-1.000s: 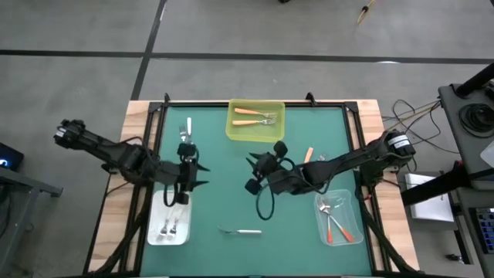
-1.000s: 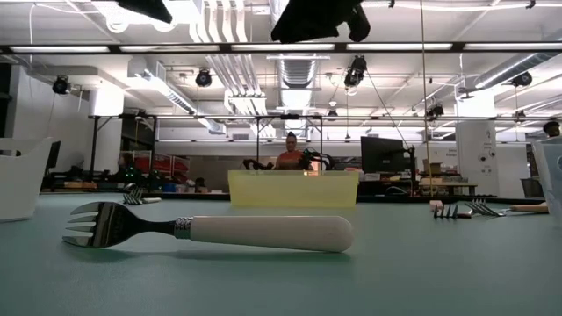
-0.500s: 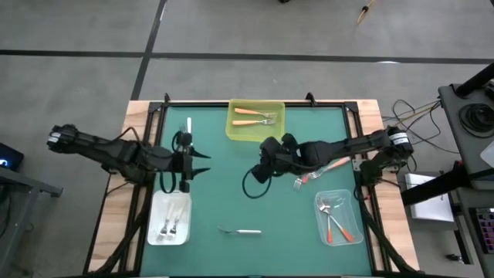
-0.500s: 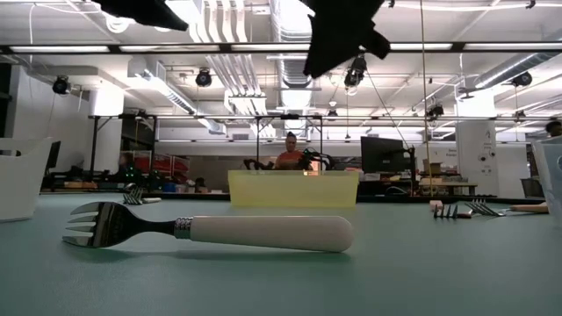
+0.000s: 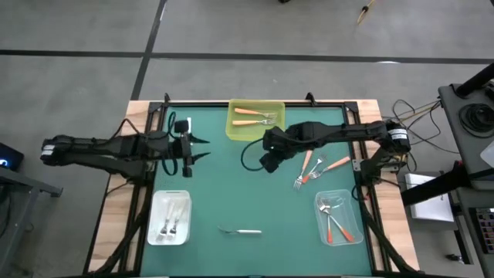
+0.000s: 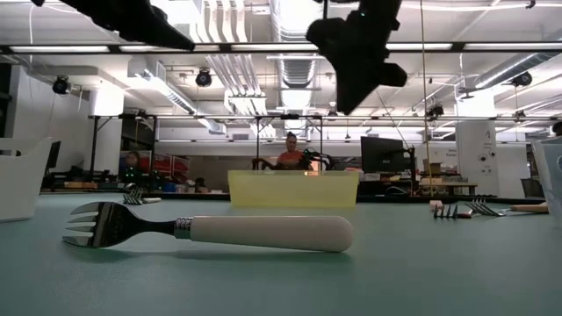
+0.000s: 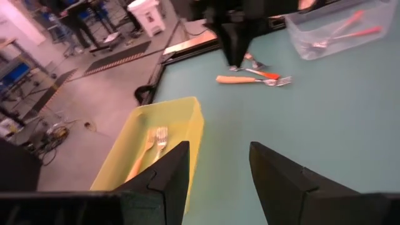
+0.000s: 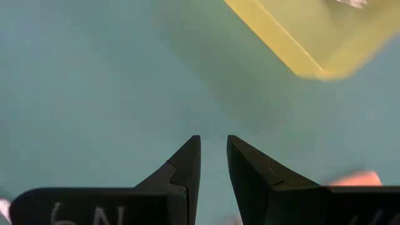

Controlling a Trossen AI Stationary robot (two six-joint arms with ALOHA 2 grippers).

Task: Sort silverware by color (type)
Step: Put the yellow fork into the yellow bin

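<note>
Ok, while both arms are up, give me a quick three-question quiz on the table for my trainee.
1. True or false: the yellow tray holds white-handled forks.
2. How many forks lie loose on the green mat?
3. The right pincer hovers: A) over a clear tray, B) beside the yellow tray's near corner, C) over a white tray.

Key:
1. False; its forks have light orange handles.
2. At least four: white ones and orange ones.
3. B. The left pincer waits open at the mat's left side.
</note>
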